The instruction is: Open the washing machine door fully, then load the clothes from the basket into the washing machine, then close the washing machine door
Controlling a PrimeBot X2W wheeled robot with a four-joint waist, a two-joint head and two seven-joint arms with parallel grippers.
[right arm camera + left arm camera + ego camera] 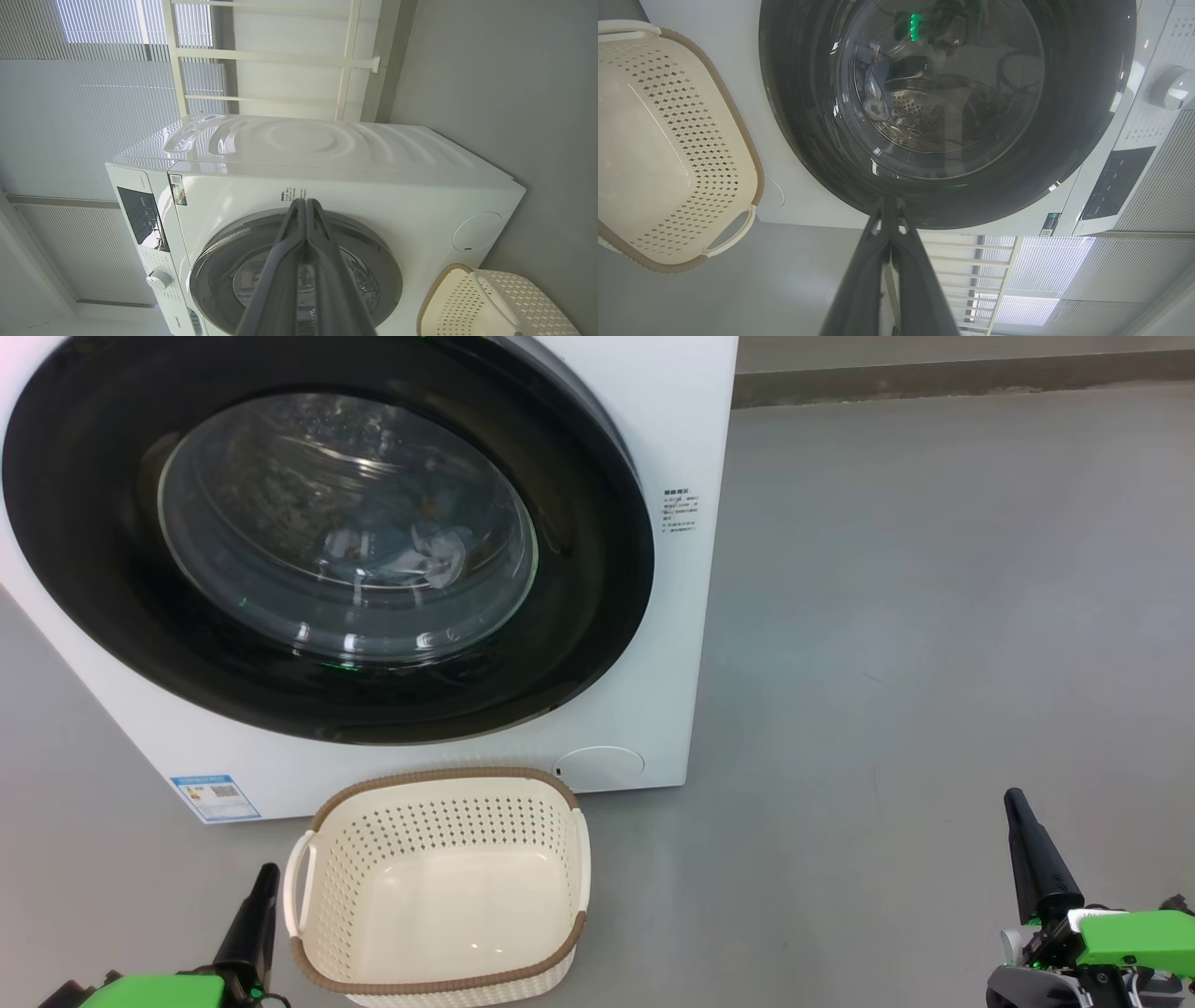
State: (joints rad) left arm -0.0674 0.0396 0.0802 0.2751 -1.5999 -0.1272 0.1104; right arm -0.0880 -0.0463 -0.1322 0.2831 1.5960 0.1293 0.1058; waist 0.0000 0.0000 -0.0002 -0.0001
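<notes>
The white washing machine [677, 616] stands at the upper left of the head view. Its glossy black washing machine door [588, 579] lies shut flat against the front. Through the glass I see light blue clothes [411, 546] lying in the drum, also in the left wrist view as clothes [875, 88]. The cream basket [439, 777] sits on the floor just before the machine, with nothing in it. My left gripper [268, 875] is shut and hangs left of the basket. My right gripper [1016, 800] is shut, far to the right over bare floor.
Grey floor [934, 616] stretches to the right of the machine up to a wall skirting [934, 378]. A blue label [215, 796] and a round white cover [602, 763] sit low on the machine front. White blinds [70, 116] and a white rack [280, 56] stand behind the machine.
</notes>
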